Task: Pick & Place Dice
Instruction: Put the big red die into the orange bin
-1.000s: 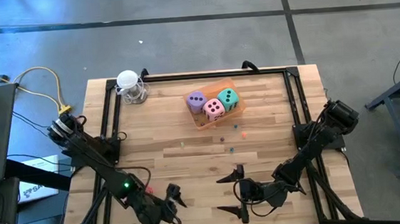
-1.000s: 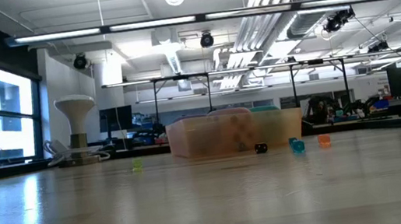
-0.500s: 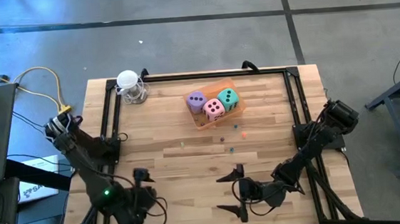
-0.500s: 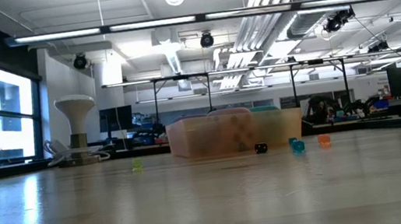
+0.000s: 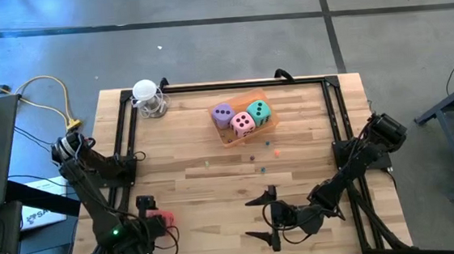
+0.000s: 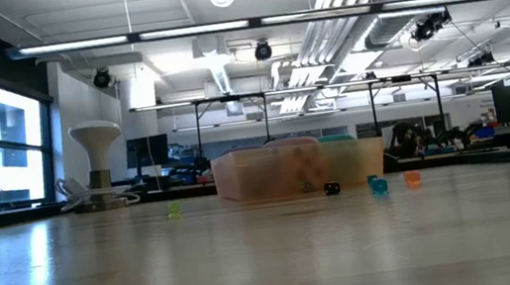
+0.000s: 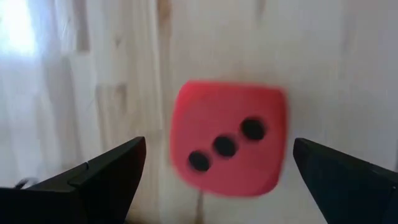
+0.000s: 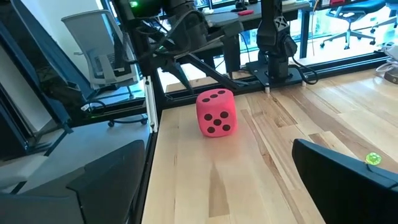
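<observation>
A red die (image 5: 163, 220) rests on the wood near the table's near left corner, showing three dark pips in the left wrist view (image 7: 227, 140). My left gripper (image 5: 149, 213) hangs above it, pointing down and open, its fingers (image 7: 106, 177) standing wide on either side without touching. Purple (image 5: 223, 112), pink (image 5: 243, 122) and teal-green (image 5: 260, 111) dice sit in an orange tray (image 5: 232, 137) at the far middle. My right gripper (image 5: 260, 218) waits open near the front edge, level, facing the red die (image 8: 216, 112).
A white stand (image 5: 147, 97) is at the far left corner. Tiny coloured beads (image 5: 263, 170) lie scattered on the wood in front of the tray. Black frame rails (image 5: 125, 127) run along the left, far and right sides. Bare wood lies between the two grippers.
My left gripper has swung toward the table's left edge and tipped from near level to pointing down, rolling as it went. It now hangs over the red die, which has stayed in place. Its fingers have stayed open.
</observation>
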